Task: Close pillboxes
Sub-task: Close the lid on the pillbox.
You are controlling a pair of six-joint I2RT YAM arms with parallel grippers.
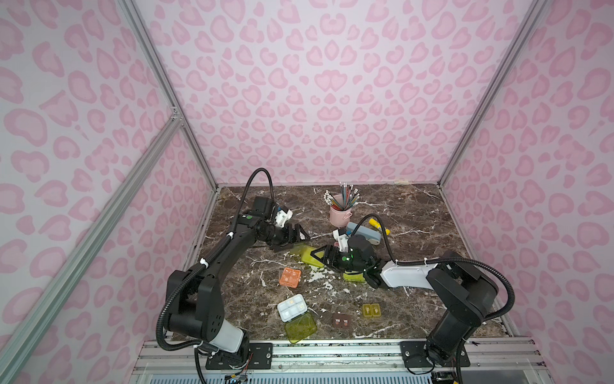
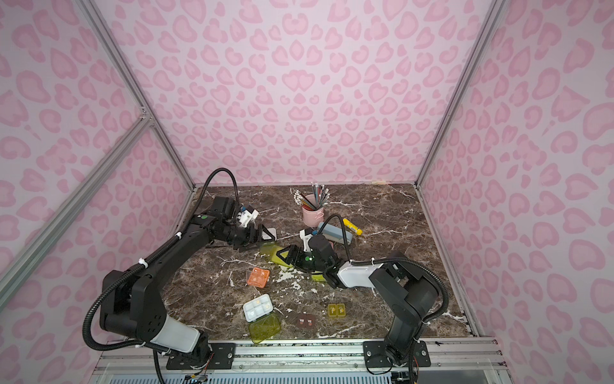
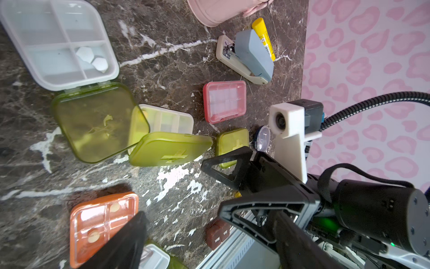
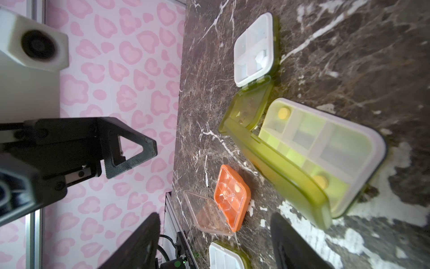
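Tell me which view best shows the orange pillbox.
The right wrist view: the orange pillbox is whole, its clear lid lying open. The left wrist view has it partly behind a jaw; both top views show it small.

We see three walls [image 1: 332, 83] papered in pale pink with darker pink heart-like spots, joined by bare aluminium posts [image 1: 158, 76]. They enclose a dark brown marble-patterned table [image 1: 415, 212] veined white; a metal rail [image 1: 332, 349] runs along its near edge.
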